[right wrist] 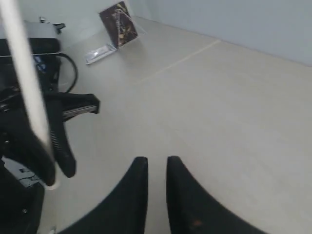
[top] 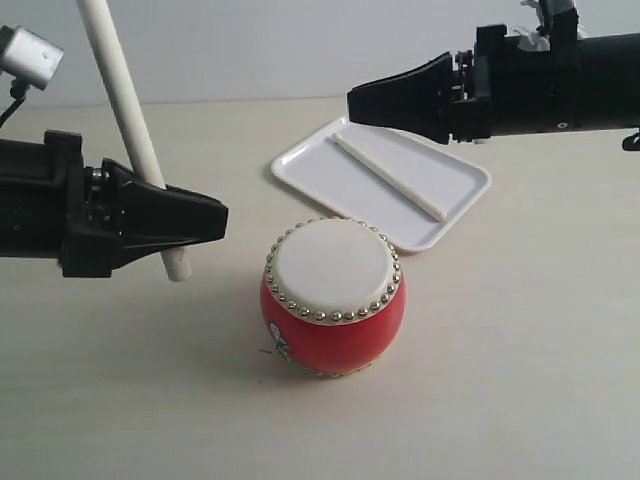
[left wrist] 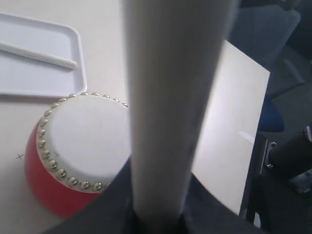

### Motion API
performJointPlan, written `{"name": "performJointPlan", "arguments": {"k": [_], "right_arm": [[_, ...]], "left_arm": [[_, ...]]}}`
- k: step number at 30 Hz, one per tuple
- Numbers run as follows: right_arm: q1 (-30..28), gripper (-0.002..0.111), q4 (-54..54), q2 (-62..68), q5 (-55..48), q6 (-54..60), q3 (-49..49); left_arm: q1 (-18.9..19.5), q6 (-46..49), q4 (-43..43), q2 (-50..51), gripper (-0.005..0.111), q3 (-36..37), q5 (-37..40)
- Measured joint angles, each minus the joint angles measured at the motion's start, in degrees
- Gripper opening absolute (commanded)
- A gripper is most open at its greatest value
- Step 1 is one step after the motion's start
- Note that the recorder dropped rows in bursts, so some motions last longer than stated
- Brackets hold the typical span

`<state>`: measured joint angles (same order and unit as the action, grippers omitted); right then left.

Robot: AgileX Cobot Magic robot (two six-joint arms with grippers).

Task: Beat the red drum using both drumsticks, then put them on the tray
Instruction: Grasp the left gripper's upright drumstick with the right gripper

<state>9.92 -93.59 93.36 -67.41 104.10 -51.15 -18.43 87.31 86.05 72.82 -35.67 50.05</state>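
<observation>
The red drum (top: 333,300) (left wrist: 83,141) stands upright on the table, cream skin up. My left gripper (top: 215,218) (left wrist: 158,219) hovers just left of it, shut on a drumstick (top: 120,90) (left wrist: 170,97) that leans steeply upward, its lower tip below the fingers. The other drumstick (top: 390,177) (left wrist: 39,55) lies diagonally in the white tray (top: 300,160) (left wrist: 29,80) behind the drum. My right gripper (top: 352,105) (right wrist: 157,163) hangs above the tray's far side; its jaws show a narrow gap with nothing between them.
A silver camera (top: 30,55) sits at the far left. In the right wrist view a small picture stand (right wrist: 119,22) and cables (right wrist: 68,68) lie at the table's far end. The table edge and a blue chair (left wrist: 273,117) show beyond the drum.
</observation>
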Motion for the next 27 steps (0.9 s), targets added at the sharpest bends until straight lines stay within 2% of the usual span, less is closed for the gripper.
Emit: {"name": "performJointPlan", "arguments": {"k": [5,9,13,27], "right_arm": [[6.2,0.045,-0.8,-0.1,-1.1,5.0,0.0],[11.5,0.050,-0.8,-0.1,4.4,5.9,-0.6],[14.4,0.056,-1.0,-0.1,7.2,5.6,-2.8],[22.1,0.059,-2.1,-0.1,13.6,4.6,-5.4]], "left_arm": [[2.8,3.9,1.3,4.3,0.000,0.0,4.7],[2.9,7.7,1.3,7.3,0.000,0.0,8.3],[2.9,9.7,1.3,8.8,0.000,0.0,9.6],[2.9,14.0,2.4,10.5,0.000,0.0,10.0]]}}
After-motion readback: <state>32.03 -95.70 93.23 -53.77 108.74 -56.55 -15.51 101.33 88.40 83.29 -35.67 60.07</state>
